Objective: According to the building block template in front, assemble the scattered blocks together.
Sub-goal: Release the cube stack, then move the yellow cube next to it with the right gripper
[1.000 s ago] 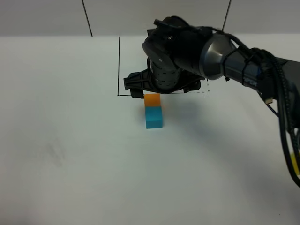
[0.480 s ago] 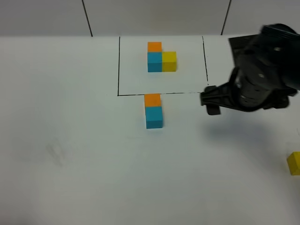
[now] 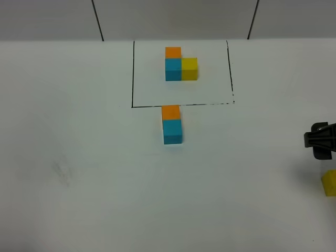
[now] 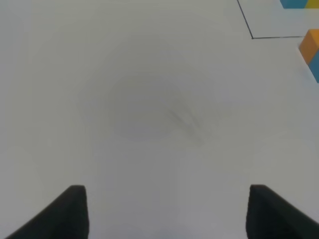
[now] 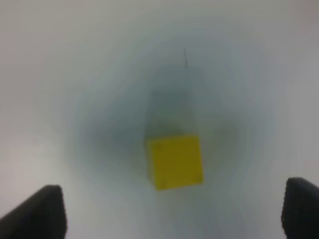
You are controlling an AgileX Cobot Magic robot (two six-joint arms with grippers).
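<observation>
The building block template (image 3: 181, 65), an orange, blue and yellow L, sits inside a black drawn rectangle (image 3: 133, 73) at the back. Just in front of the frame, the loose orange block (image 3: 170, 112) and blue block (image 3: 172, 131) touch in a line; their edges also show in the left wrist view as orange block (image 4: 310, 45) and blue block (image 4: 315, 68). The yellow block (image 3: 329, 182) lies alone at the far right edge. My right gripper (image 5: 172, 211) hovers open over the yellow block (image 5: 175, 162), fingers wide on either side. My left gripper (image 4: 167, 211) is open over bare table.
The white table (image 3: 79, 173) stretches bare to the left and front. Only a dark piece of the right arm (image 3: 320, 140) shows at the right edge of the exterior view. A faint smudge (image 3: 63, 170) marks the table at the left.
The right arm has swung from over the template and orange block to the far right edge, above the yellow block, uncovering the template. Its jaws narrowed slightly. The left gripper has not moved.
</observation>
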